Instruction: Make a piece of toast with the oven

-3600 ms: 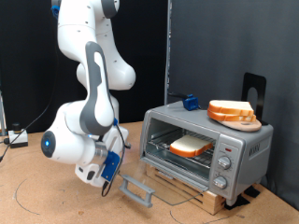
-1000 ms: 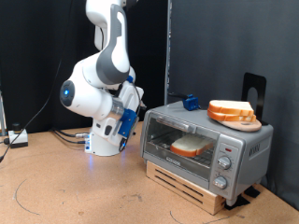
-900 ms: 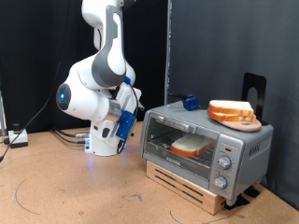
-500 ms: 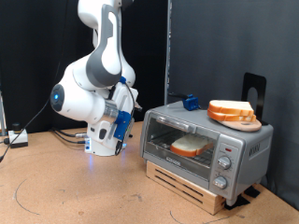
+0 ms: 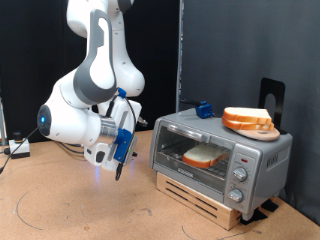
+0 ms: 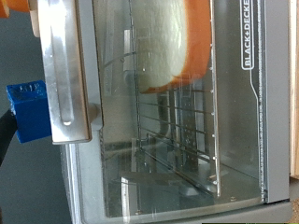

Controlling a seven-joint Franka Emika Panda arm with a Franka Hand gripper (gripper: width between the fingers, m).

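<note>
While the oven (image 5: pixel 220 160) sits closed on a wooden pallet (image 5: pixel 205 200) towards the exterior view's right, the piece of toast (image 5: pixel 204 155) lies inside it on the wire rack (image 6: pixel 177 121), seen through the glass door as a pale slice with a golden-brown crust. In the wrist view the same slice shows behind the glass, above the rack wires, with the door's bar handle (image 6: pixel 64 75) running along the door's edge. On the oven's roof rests a stack of bread slices (image 5: pixel 247 120), and a small blue object (image 5: pixel 204 109) stands on the roof nearer the exterior view's left. Two round knobs (image 5: pixel 240 172) line the oven's front panel at its right end. The white arm is folded low to the exterior view's left of the oven, and its tool (image 5: pixel 119 168) hangs above the counter (image 5: pixel 70 215), apart from the oven door and pointing mostly sideways. Nothing shows between the fingers, which are spread wide, though they are small and dark in the exterior view and do not appear in the wrist view.
</note>
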